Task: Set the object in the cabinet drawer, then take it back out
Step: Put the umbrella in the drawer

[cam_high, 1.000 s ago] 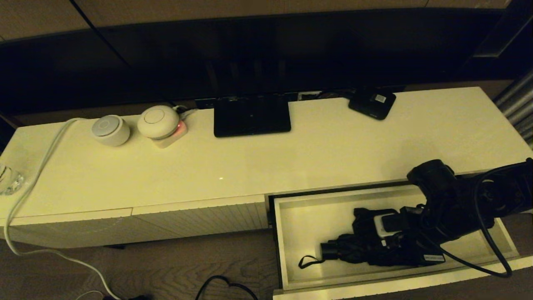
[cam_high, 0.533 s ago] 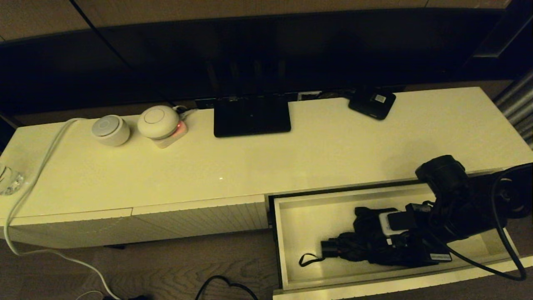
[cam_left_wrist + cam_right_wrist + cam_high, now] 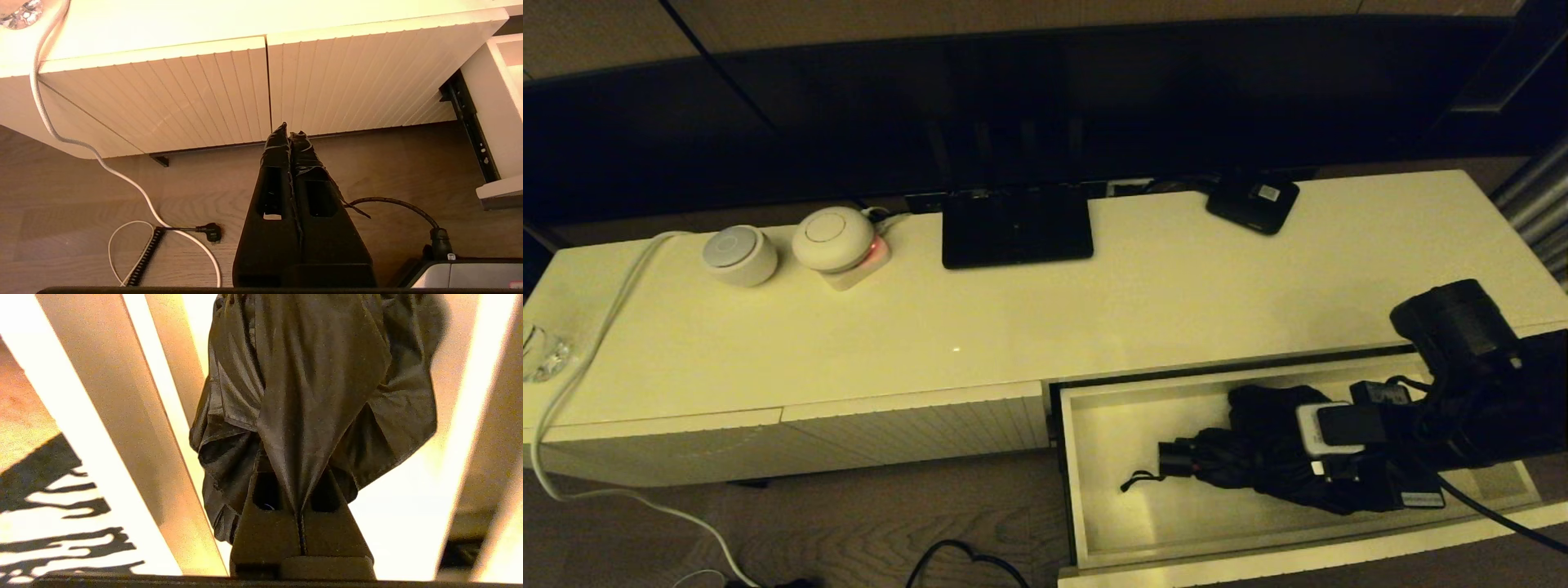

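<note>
The cabinet drawer (image 3: pixel 1068 482) stands pulled out at the right end of the cabinet. In it is the black folding umbrella (image 3: pixel 1258 453), its short handle (image 3: pixel 1176 459) pointing left and its strap loop (image 3: pixel 1139 480) hanging from the raised handle. My right gripper (image 3: pixel 1327 457) reaches in from the right and is shut on the umbrella's bunched fabric. In the right wrist view the fabric (image 3: pixel 318 375) hangs pinched between the fingers, over the right gripper (image 3: pixel 300 473). My left gripper (image 3: pixel 289 134) is shut on nothing, parked low before the closed ribbed fronts, out of the head view.
On the cabinet top stand a flat black stand (image 3: pixel 1016 227), a small black box with a label (image 3: pixel 1252 202), two white round devices (image 3: pixel 739 255) (image 3: pixel 833 238) and a glass (image 3: pixel 541 353). A white cable (image 3: pixel 596 327) runs to the floor. A closed ribbed front (image 3: pixel 915 433) lies left of the drawer.
My right arm has risen, and the umbrella has gone with it. The strap loop has come up too. The left arm has not moved.
</note>
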You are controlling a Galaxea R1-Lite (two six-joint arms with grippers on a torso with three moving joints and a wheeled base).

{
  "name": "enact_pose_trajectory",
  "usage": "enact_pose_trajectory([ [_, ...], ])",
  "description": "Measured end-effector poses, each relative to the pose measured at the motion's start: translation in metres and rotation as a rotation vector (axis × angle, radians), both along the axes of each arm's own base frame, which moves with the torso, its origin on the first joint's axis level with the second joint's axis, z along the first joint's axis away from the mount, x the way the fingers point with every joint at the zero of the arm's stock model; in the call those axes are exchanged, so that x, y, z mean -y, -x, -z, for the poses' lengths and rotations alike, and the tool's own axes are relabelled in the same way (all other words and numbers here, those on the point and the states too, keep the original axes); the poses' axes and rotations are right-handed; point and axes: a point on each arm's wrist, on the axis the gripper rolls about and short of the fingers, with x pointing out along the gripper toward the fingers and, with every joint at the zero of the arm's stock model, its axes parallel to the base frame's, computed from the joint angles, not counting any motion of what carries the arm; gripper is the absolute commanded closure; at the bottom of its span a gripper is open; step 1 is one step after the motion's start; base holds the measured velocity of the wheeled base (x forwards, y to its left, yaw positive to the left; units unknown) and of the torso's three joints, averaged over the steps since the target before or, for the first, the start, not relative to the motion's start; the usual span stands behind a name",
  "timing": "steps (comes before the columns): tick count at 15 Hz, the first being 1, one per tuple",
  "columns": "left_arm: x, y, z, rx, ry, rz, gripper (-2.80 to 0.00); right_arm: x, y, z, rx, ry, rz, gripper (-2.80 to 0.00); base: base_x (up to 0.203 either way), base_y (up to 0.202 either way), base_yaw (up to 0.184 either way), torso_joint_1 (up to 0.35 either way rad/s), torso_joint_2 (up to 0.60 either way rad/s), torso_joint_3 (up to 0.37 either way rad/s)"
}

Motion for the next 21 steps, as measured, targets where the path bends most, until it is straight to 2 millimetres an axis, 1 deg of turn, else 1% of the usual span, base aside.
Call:
enact_pose_trajectory([
  [3, 0.000, 0.000, 0.000, 0.000, 0.000, 0.000, 0.00, 0.004, 0.018, -0.027, 0.114, -0.005, 0.006, 0.00, 0.000, 0.000, 0.000, 0.000, 0.00, 0.000],
  [7, 0.000, 0.000, 0.000, 0.000, 0.000, 0.000, 0.00, 0.011, 0.049, -0.061, 0.276, 0.050, 0.075, 0.00, 0.000, 0.000, 0.000, 0.000, 0.00, 0.000],
  [9, 0.000, 0.000, 0.000, 0.000, 0.000, 0.000, 0.00, 0.012, 0.056, -0.082, 0.372, 0.048, 0.095, 0.00, 0.000, 0.000, 0.000, 0.000, 0.00, 0.000],
  [11, 0.000, 0.000, 0.000, 0.000, 0.000, 0.000, 0.00, 0.012, 0.055, -0.102, 0.457, 0.042, 0.118, 0.00, 0.000, 0.000, 0.000, 0.000, 0.00, 0.000],
  [13, 0.000, 0.000, 0.000, 0.000, 0.000, 0.000, 0.00, 0.011, 0.047, -0.116, 0.533, 0.034, 0.142, 0.00, 0.000, 0.000, 0.000, 0.000, 0.00, 0.000],
  [14, 0.000, 0.000, 0.000, 0.000, 0.000, 0.000, 0.00, 0.011, 0.041, -0.118, 0.561, 0.029, 0.150, 0.00, 0.000, 0.000, 0.000, 0.000, 0.00, 0.000],
  [16, 0.000, 0.000, 0.000, 0.000, 0.000, 0.000, 0.00, 0.012, 0.023, -0.118, 0.621, 0.029, 0.164, 0.00, 0.000, 0.000, 0.000, 0.000, 0.00, 0.000],
  [18, 0.000, 0.000, 0.000, 0.000, 0.000, 0.000, 0.00, 0.012, 0.000, -0.116, 0.693, 0.046, 0.159, 0.00, 0.000, 0.000, 0.000, 0.000, 0.00, 0.000],
  [21, 0.000, 0.000, 0.000, 0.000, 0.000, 0.000, 0.00, 0.015, -0.032, -0.107, 0.769, 0.084, 0.152, 0.00, 0.000, 0.000, 0.000, 0.000, 0.00, 0.000],
])
